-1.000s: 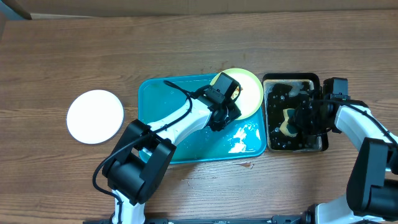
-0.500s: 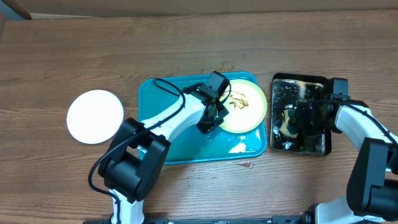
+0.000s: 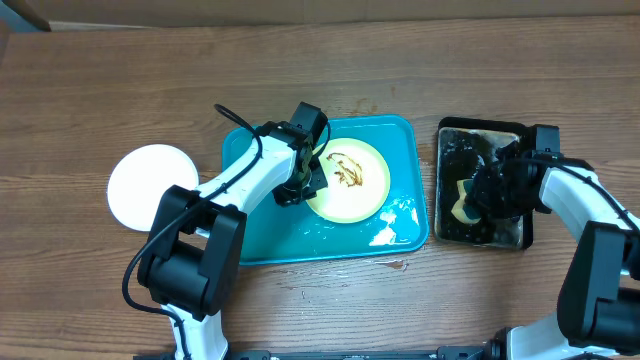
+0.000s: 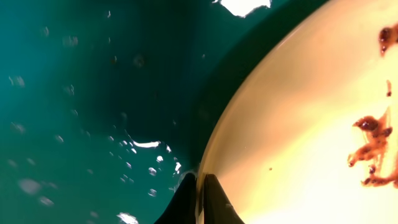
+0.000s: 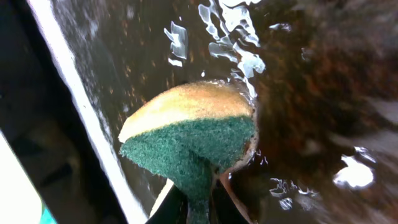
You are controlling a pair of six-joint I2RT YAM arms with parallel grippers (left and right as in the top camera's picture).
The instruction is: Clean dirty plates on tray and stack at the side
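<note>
A pale yellow-green plate (image 3: pixel 352 181) with a brown sauce smear lies in the middle of the wet turquoise tray (image 3: pixel 400 225). My left gripper (image 3: pixel 305 183) is shut on that plate's left rim; in the left wrist view the plate (image 4: pixel 311 124) fills the right side and the two dark fingers (image 4: pixel 200 202) pinch its edge. A clean white plate (image 3: pixel 152 187) sits on the table left of the tray. My right gripper (image 3: pixel 478 195) is over the black tray (image 3: pixel 515 236), shut on a yellow-and-green sponge (image 5: pixel 193 134).
The black tray's floor (image 5: pixel 311 93) holds dark wet film. A small brown stain (image 3: pixel 362 105) marks the wood just behind the turquoise tray.
The left gripper closed on the yellow-green plate's rim and dragged it from the tray's back right corner leftward to the middle. The right gripper stayed over the black tray with the sponge.
</note>
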